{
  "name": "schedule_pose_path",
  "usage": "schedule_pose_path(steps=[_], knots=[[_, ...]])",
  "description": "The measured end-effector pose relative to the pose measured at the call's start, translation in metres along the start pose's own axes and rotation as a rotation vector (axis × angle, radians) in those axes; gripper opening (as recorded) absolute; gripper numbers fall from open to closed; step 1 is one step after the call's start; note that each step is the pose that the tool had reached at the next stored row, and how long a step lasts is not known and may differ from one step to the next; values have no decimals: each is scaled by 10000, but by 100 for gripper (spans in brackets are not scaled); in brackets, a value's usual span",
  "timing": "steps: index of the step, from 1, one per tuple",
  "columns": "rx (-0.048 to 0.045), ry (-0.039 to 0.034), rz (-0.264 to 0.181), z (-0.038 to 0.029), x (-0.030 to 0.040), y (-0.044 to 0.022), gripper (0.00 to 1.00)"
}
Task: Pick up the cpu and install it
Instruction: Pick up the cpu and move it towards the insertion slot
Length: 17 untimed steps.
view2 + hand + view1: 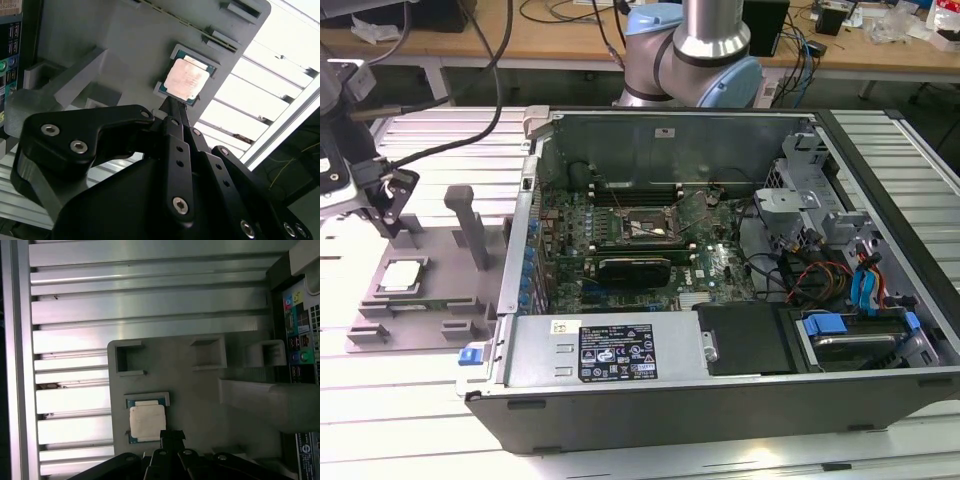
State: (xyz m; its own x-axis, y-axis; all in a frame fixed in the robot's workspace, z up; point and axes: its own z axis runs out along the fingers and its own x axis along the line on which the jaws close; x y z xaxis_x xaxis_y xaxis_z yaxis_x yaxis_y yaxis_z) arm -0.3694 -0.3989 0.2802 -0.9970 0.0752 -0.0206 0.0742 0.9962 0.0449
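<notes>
The cpu lies flat, metal plate up, in a shallow pocket of the grey tray. The tray rests on the counter just beside the open case. The claw hangs above the tray with its tips close over one edge of the chip. Its fingers look pressed together and hold nothing.

The main risk, as I judge it, is that closed tips cannot straddle the chip, so going down like this would only press on the plate. The pocket walls hug the cpu, leaving little room for fingers. An off-centre grip could tilt the thin chip or let it slip. The upright post on the tray stands near enough to be struck.
</notes>
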Motion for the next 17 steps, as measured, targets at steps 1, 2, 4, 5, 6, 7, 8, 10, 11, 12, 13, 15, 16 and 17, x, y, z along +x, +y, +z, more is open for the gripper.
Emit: schedule_pose_path(steps=[1, 2, 4, 5, 6, 7, 8, 10, 11, 12, 13, 15, 16, 17], knots=[[1, 0, 0, 6, 2, 0, 11], [0, 0, 0, 11, 4, -1, 11], [0, 0, 0, 22, 6, -1, 11], [-1, -2, 0, 35, 7, -2, 11], [0, 0, 1, 45, 8, -2, 11], [0, -1, 1, 58, 9, -3, 11], [0, -1, 1, 78, 10, -4, 11], [2, 2, 2, 127, 34, -8, 11], [0, -1, 1, 141, 44, -9, 11], [0, -1, 1, 150, 52, -10, 11], [0, -1, 0, 170, 71, -13, 11], [0, -1, 0, 184, 80, -14, 11], [0, -1, 0, 199, 92, -15, 11], [0, 0, 1, 208, 101, -16, 11]])
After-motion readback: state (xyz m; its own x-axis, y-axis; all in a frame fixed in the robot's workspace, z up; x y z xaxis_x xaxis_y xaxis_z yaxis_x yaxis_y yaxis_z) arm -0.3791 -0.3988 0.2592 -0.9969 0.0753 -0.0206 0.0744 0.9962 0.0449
